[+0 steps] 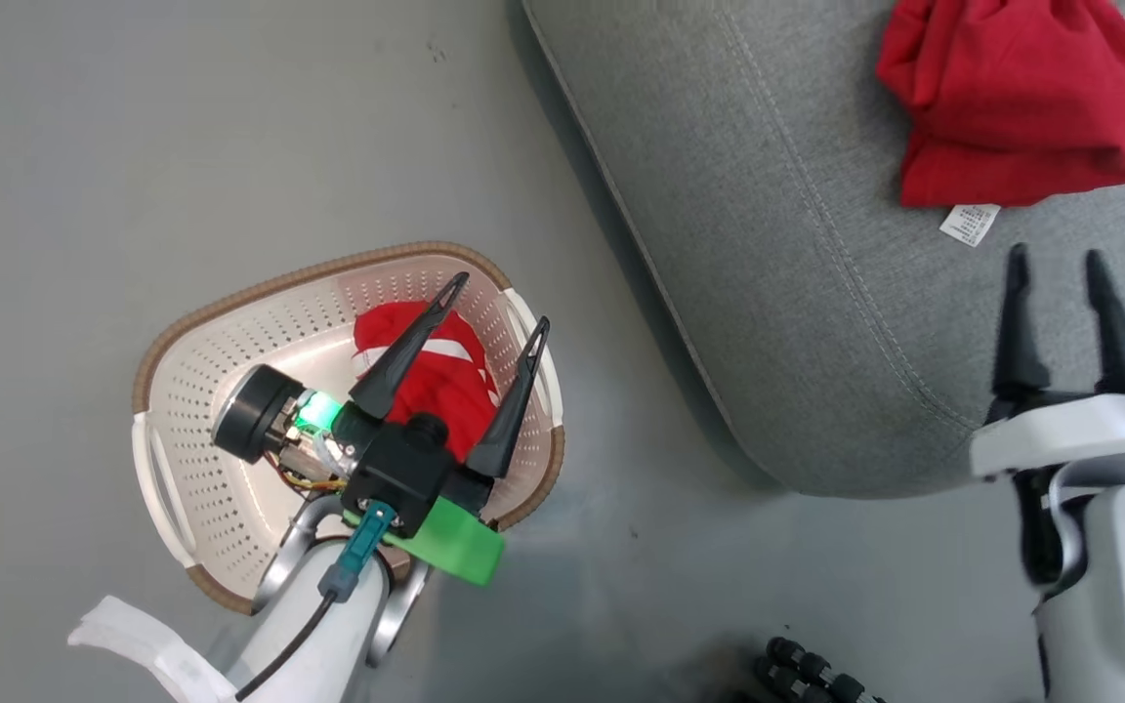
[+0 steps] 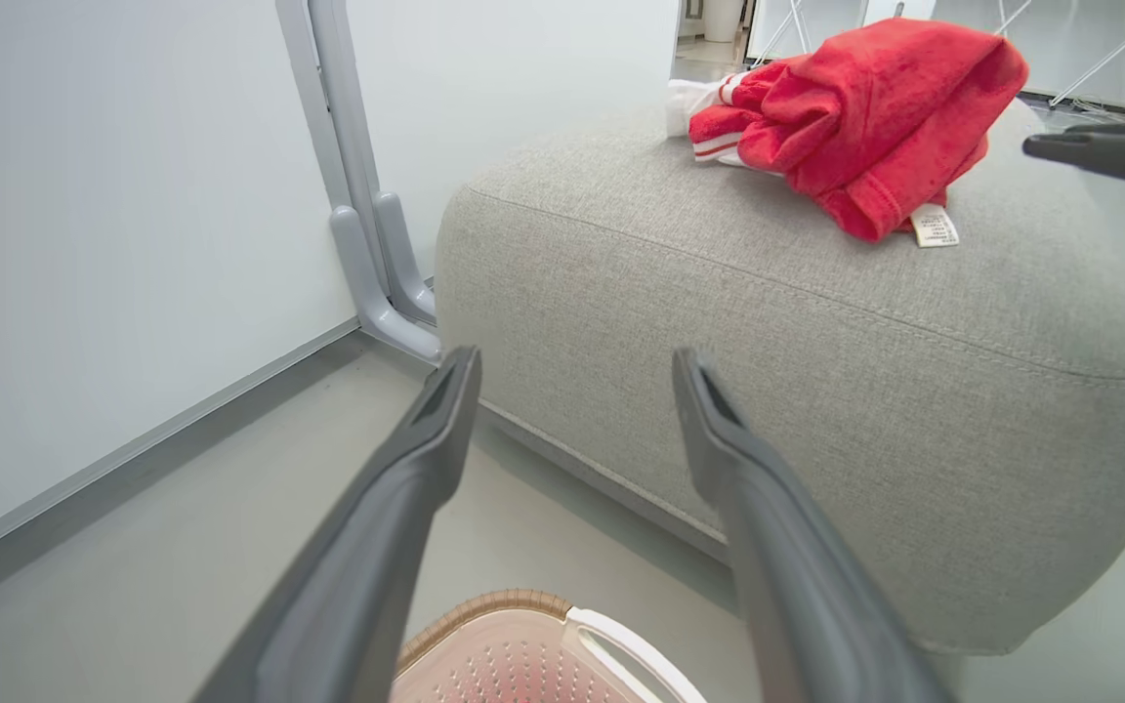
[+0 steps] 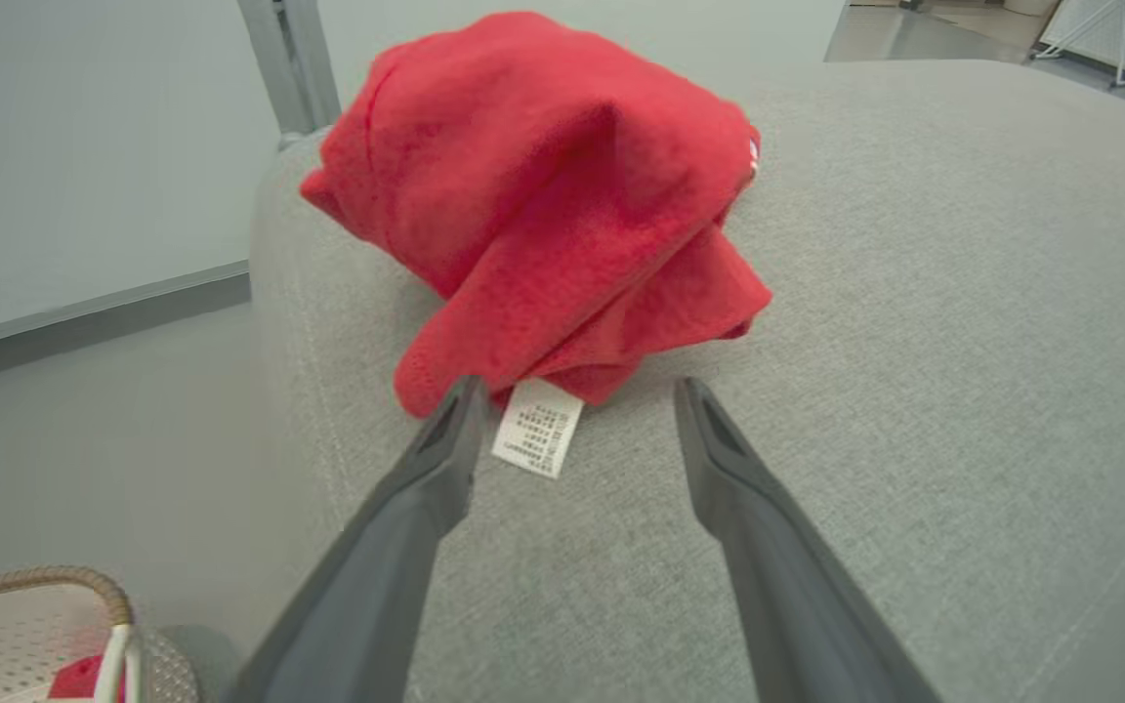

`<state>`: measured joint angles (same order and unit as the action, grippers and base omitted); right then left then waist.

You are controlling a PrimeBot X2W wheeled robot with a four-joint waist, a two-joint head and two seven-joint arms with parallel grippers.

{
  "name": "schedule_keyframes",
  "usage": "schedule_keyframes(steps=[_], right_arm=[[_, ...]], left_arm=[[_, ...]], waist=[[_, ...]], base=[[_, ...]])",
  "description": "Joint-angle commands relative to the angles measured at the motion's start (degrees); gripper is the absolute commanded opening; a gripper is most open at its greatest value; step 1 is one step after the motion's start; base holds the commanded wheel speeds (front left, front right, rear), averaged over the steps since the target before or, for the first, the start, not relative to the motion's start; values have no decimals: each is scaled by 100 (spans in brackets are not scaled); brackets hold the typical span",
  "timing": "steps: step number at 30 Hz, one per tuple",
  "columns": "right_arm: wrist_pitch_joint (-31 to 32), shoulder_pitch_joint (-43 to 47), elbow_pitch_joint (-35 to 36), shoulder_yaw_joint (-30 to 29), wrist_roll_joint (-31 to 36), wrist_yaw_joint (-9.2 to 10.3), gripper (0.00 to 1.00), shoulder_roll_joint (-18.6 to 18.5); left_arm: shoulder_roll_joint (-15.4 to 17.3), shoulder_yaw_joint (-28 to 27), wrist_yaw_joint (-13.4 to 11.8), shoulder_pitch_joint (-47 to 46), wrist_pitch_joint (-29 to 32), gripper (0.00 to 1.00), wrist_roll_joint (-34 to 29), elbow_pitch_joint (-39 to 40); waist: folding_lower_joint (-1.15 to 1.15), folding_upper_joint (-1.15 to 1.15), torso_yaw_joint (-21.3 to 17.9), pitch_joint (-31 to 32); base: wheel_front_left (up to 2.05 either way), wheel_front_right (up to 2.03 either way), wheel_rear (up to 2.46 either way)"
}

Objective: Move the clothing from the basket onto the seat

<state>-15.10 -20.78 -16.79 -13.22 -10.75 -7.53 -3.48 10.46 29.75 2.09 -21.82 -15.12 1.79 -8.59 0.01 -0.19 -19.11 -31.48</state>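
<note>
While the left gripper (image 1: pixel 502 301) hangs wide over the basket (image 1: pixel 230 391), whose red garment (image 1: pixel 440 386) seemingly runs near-to-far, the right gripper (image 1: pixel 1057 256) stands wide, empty; the second garment (image 1: pixel 1021 98) lies bunched on the seat (image 1: pixel 768 244), tag (image 1: pixel 969 223) nearward.

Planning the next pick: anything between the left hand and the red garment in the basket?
Nothing visible. The open left hand hangs over the red garment, which lies uncovered in the open-topped basket.
</note>
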Motion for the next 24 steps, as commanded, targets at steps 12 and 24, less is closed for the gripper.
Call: schedule_keyframes(steps=[12, 24], right_arm=[[-8, 816, 764, 2084, -106, 8, 100, -84], [-8, 1570, 1150, 2528, -119, 8, 100, -192]], left_arm=[[-586, -457, -113, 834, -5, 100, 512, 31], [-748, -1417, -381, 2016, -5, 100, 717, 265]], waist=[[-1, 19, 1131, 1672], [-1, 19, 2240, 2831]], base=[[0, 0, 0], [0, 0, 0]])
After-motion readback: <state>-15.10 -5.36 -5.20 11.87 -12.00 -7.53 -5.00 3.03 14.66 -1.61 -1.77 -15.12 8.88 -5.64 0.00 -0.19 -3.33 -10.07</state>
